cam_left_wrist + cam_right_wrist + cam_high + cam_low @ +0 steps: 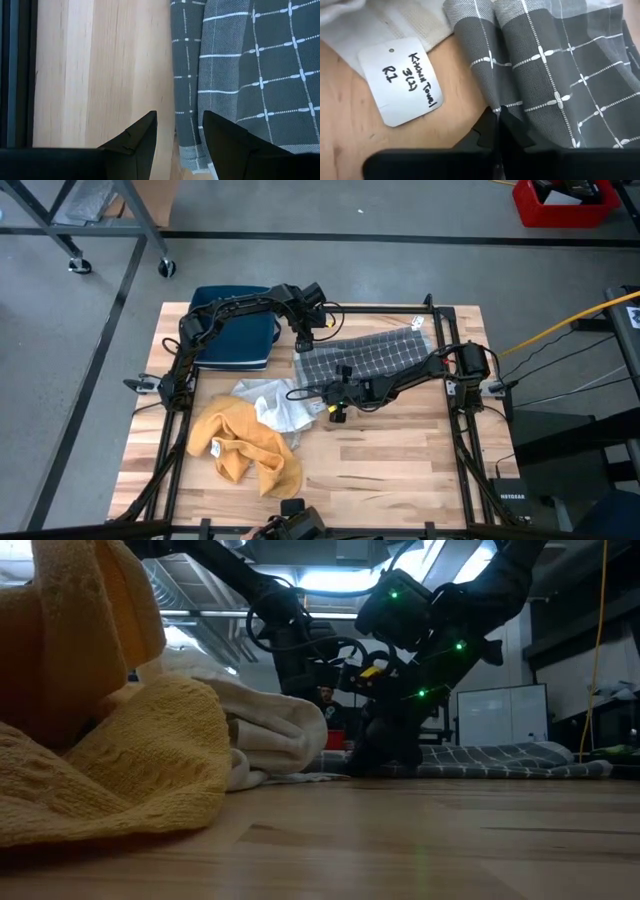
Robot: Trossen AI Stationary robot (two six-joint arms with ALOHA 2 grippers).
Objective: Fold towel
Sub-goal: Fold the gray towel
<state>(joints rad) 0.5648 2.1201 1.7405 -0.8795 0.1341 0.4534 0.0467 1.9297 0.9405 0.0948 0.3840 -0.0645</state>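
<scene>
A grey checked towel [375,355] lies rumpled on the wooden table, right of centre. My left gripper [303,342] is open, pointing down over the towel's far left corner. In the left wrist view its fingers [180,127] stand on either side of the towel's left edge [187,100]; I cannot tell whether they touch it. My right gripper [335,397] is low at the towel's near left corner and shut on it [496,117]. A white paper tag [402,80] lies beside that corner. My right gripper pinches the grey towel's edge at its near left corner [507,107] between its two shut fingers. It comes in low, slanting from the table's right side. The cloth bunches into folds at the fingertips, and the rest of the towel lies on the table.
A white towel [270,405] and an orange towel [245,442] lie crumpled at the near left, close to my right gripper. A dark blue bin sits at the far left. Bare wood [400,450] lies toward the near right.
</scene>
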